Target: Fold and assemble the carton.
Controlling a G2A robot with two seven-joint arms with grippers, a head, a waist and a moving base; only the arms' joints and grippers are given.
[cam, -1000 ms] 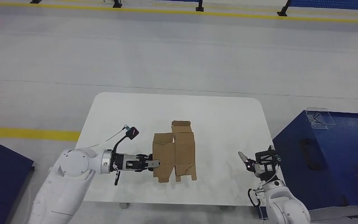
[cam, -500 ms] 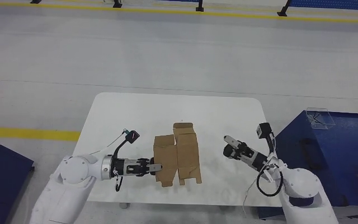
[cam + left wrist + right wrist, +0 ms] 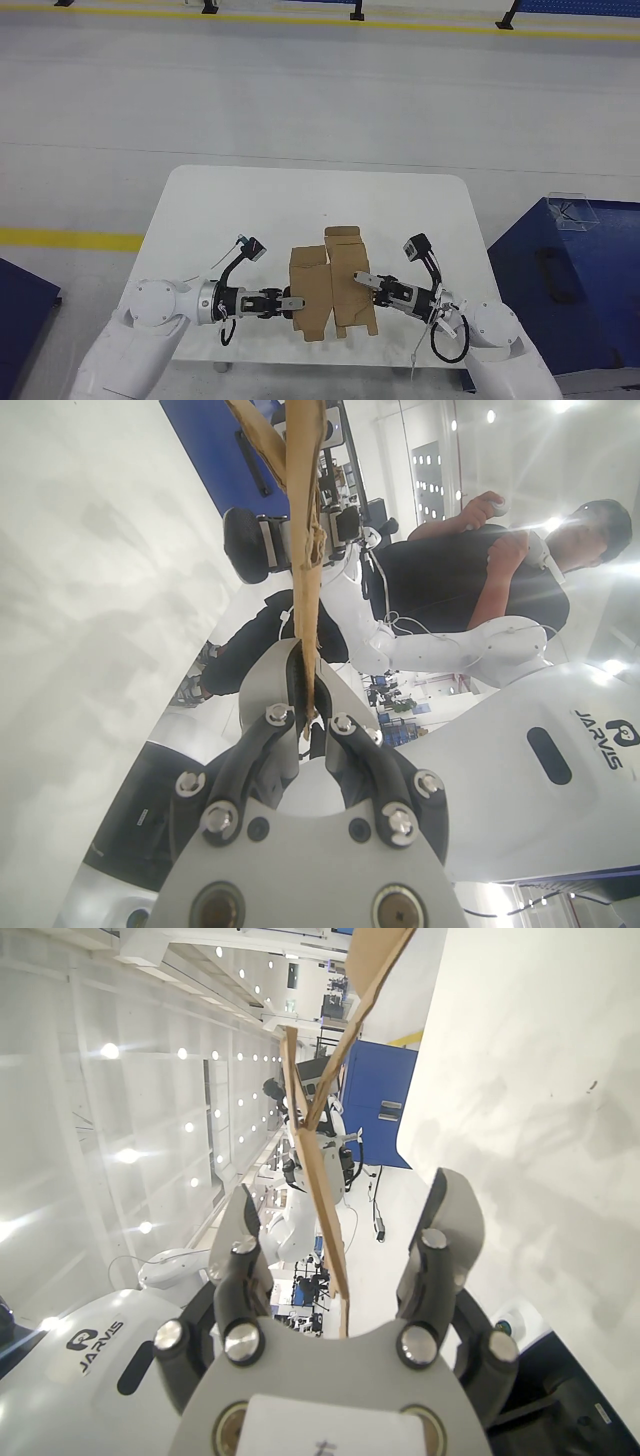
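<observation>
My left gripper (image 3: 293, 301) is clamped tight on the near-left edge of the flattened brown corrugated cardboard carton (image 3: 333, 283). In my left wrist view the board runs edge-on straight out from between the two pressed-together fingers (image 3: 272, 680). My right gripper (image 3: 360, 281) sits at the right side of the same carton with its jaws spread wide. In my right wrist view the thin cardboard edge passes down the middle of the gap, and neither finger (image 3: 450, 1215) touches it. Beyond my right gripper the carton's two layers part into a narrow V, so it is no longer pressed completely flat there. From the top view the carton sits in the middle of the white round-cornered table (image 3: 400, 205), toward the near edge and between my two arms. Two long panels lie side by side, and short flaps stick out at the far end. The right panel reaches a little farther than the left one. I cannot tell whether the carton's underside rests on the tabletop or hangs just above it. My two grippers face each other across the carton, the left one coming in from the near-left and the right one from the near-right. A dark blue cabinet (image 3: 570, 270) stands on the floor just right of the table, and a yellow floor line (image 3: 70, 240) runs off to the left.
</observation>
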